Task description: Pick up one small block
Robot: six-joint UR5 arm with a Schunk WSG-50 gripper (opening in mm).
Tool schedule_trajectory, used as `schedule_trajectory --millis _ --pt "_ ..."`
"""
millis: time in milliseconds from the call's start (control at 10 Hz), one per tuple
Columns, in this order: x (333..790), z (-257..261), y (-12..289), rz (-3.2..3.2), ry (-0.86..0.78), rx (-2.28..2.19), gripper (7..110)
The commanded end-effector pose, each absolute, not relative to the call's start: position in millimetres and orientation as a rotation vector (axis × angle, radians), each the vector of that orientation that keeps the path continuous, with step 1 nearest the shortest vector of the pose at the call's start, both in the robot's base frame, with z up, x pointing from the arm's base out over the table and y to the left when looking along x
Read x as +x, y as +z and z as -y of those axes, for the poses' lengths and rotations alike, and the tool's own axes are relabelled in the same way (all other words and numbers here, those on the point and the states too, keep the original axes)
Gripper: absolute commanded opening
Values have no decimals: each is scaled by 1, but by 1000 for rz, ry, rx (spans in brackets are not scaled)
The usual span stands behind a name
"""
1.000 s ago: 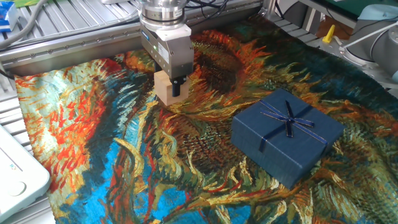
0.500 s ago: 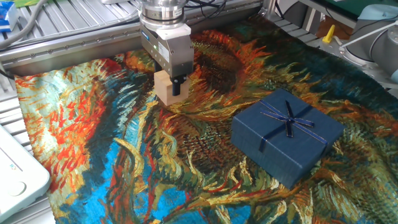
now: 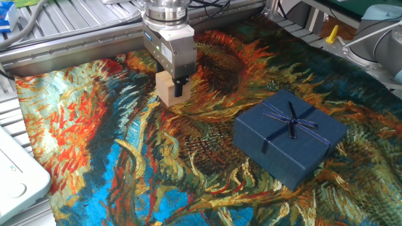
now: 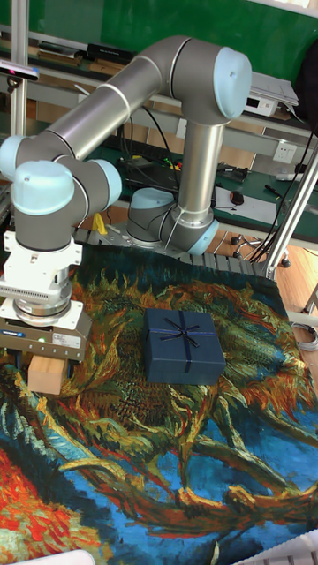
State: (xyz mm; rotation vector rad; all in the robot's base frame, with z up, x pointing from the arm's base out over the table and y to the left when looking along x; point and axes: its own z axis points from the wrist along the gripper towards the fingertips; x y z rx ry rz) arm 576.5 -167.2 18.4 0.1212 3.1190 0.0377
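The small block is a pale tan wooden cube at the back left of the painted cloth. It also shows in the tall fixed view as the small block, near the left edge of the cloth. My gripper comes straight down over it, and its dark finger presses the cube's right face. The other finger is hidden behind the cube. From the tall fixed view, the gripper sits on top of the cube and covers its upper part. The cube's bottom looks level with the cloth.
A navy gift box with a ribbon bow lies to the right of the block, also seen as the gift box. A metal rail frame borders the cloth at the back. A white device sits at the left edge.
The gripper body has shifted a few pixels to the right. The block and the gift box stay where they were.
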Motion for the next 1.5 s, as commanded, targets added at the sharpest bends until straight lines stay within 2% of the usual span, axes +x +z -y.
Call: schedule_trajectory --millis 0,1400 --pt "575 164 21 -3110 54 138 66" --pt "576 164 21 -3106 56 152 66"
